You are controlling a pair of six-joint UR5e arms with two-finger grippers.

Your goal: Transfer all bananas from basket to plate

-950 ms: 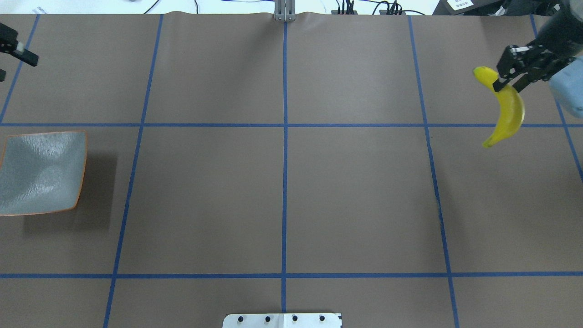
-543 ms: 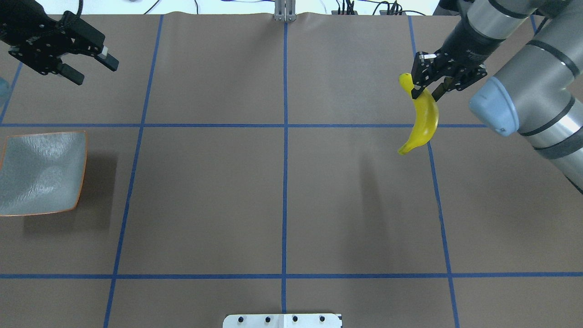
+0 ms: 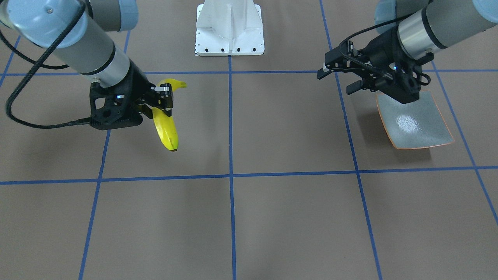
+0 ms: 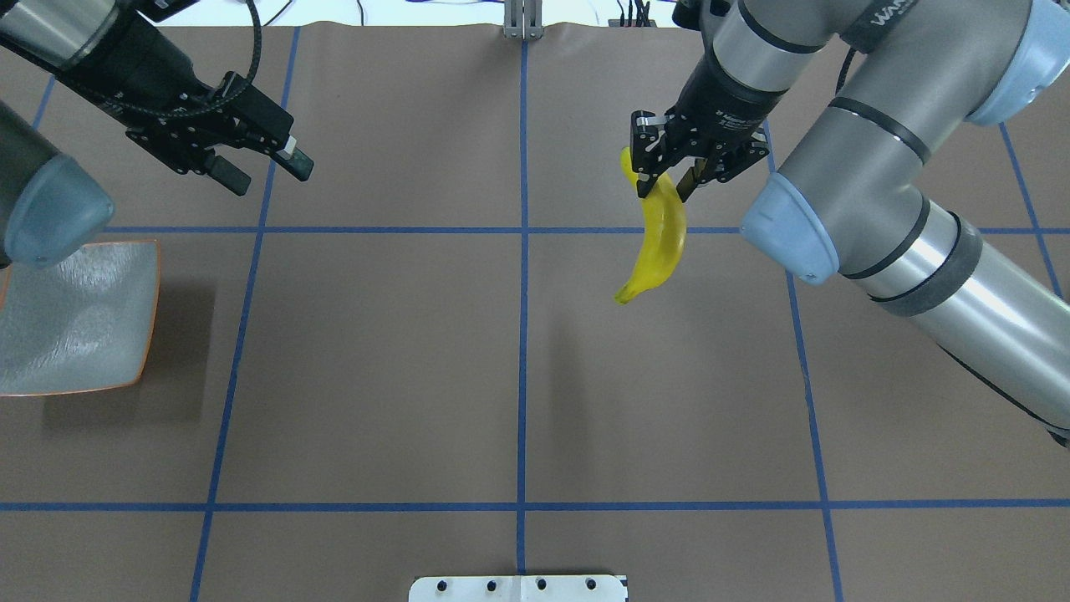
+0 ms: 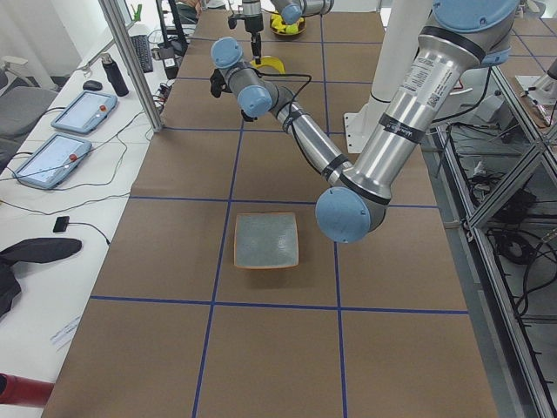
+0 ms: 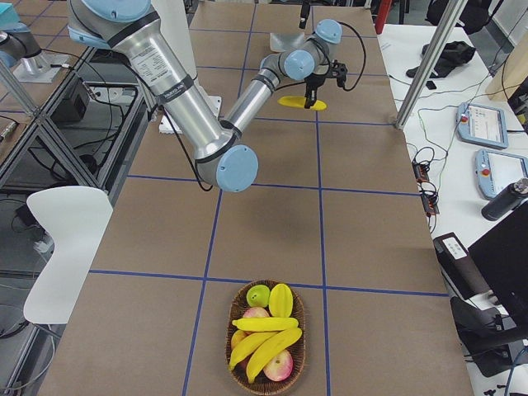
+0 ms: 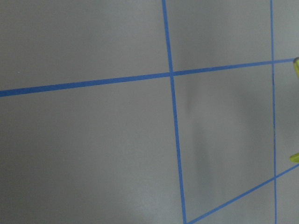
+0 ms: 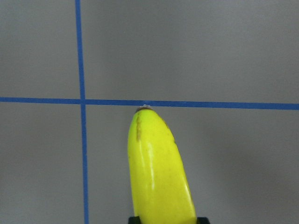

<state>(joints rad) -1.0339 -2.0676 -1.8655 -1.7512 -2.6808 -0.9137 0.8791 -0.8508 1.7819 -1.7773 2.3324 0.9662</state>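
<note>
My right gripper (image 4: 662, 191) is shut around the middle of a yellow banana (image 4: 660, 242), which hangs in the air just right of the table's centre line. The front-facing view shows the same gripper (image 3: 157, 108) and banana (image 3: 166, 130); the right wrist view shows the banana (image 8: 159, 172) pointing away over the tape cross. My left gripper (image 4: 272, 177) is open and holds nothing, up at the back left, beyond the plate (image 4: 75, 318). The grey-green plate (image 3: 412, 120) has nothing on it. The wicker basket (image 6: 230, 326) holds more bananas (image 6: 264, 324).
Apples and other fruit (image 6: 258, 294) lie in the basket with the bananas. Blue tape lines divide the brown table cover. A white mounting plate (image 4: 518, 588) sits at the near edge. Tablets and cables lie on the side bench (image 5: 70, 131).
My right arm has carried the banana leftward from the table's right edge toward the middle. My left gripper has come in from the left edge, moving right and staying open.
</note>
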